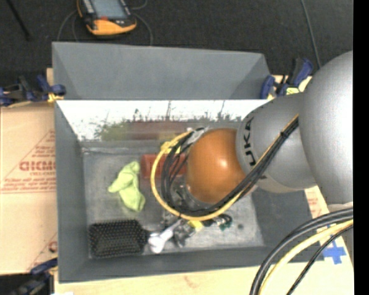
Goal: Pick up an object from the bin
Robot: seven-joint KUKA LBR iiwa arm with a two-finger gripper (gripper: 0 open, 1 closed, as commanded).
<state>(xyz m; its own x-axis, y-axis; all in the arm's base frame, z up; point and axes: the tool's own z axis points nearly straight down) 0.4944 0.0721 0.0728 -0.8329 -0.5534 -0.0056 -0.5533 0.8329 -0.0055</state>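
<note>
By the near edge of the bin [67,183], centre the gripper [183,229] over the small white piece [158,241] beside the black brush [115,237]; cannot tell whether open or closed, so check before lifting.

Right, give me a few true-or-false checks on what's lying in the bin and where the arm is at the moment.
1. A yellow-green cloth lies in the left half of the bin. True.
2. The black brush lies against the far wall. False: it is in the near left corner.
3. The arm's orange cover hangs over the middle-right of the bin. True.
4. The small white thing lies left of the black brush. False: it lies just right of the brush, by the near wall.
</note>
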